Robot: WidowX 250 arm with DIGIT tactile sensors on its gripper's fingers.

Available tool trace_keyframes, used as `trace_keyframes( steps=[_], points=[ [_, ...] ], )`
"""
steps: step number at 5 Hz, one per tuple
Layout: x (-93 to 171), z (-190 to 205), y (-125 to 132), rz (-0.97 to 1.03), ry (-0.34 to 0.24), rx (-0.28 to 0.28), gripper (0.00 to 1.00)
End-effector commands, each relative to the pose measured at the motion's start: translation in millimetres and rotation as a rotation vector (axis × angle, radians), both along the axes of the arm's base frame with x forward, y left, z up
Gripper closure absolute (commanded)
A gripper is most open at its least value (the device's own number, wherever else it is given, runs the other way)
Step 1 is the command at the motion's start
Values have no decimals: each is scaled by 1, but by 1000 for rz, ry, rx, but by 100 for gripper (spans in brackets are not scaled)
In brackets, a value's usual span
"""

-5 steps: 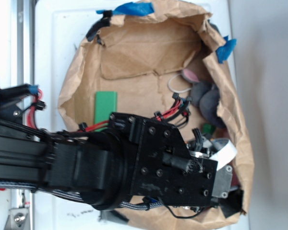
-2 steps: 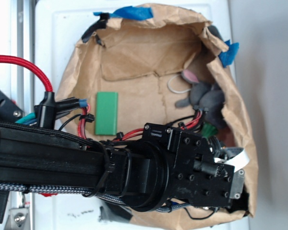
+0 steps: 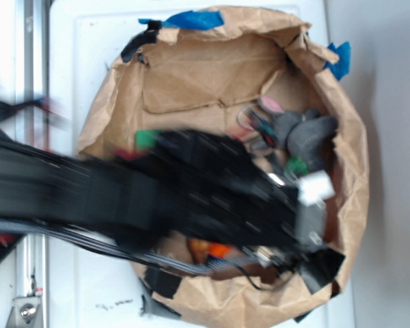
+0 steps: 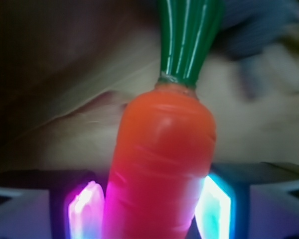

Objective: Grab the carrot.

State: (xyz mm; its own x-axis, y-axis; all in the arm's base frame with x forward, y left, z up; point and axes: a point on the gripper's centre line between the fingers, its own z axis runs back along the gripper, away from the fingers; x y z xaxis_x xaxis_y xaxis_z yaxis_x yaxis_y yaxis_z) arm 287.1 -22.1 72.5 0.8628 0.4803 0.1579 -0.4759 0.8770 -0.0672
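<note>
In the wrist view the carrot [image 4: 162, 164] fills the middle: glossy orange, with its dark green ribbed stem pointing up and away. My gripper [image 4: 149, 209] is shut on it. The pink-lit pad [image 4: 87, 209] presses its left side and the cyan-lit pad [image 4: 214, 204] its right side. In the exterior view my arm [image 3: 191, 184] is motion-blurred and reaches into the brown paper bag [image 3: 348, 178]. It covers the gripper and most of the carrot there. Only a green tip [image 3: 297, 166] shows beside the grey plush bunny [image 3: 307, 133].
The bag's crumpled walls ring the arm closely on the right and bottom. A green block [image 3: 147, 139] peeks out at the arm's upper edge. Blue tape [image 3: 191, 17] holds the bag's far rim. A metal rail [image 3: 31, 68] runs along the left.
My arm has swung up and left across the bag and is now blurred. The bunny and the bag's right wall have shifted a little.
</note>
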Motion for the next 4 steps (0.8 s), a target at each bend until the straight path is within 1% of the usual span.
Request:
trace_keyframes(
  steps=[1, 2, 3, 4],
  points=[
    [-14, 84, 56, -221, 8, 55, 100],
    [-14, 106, 62, -227, 71, 53, 100],
    [-23, 112, 62, -152, 87, 142, 100],
    [-24, 107, 58, -139, 81, 178, 100]
  ],
)
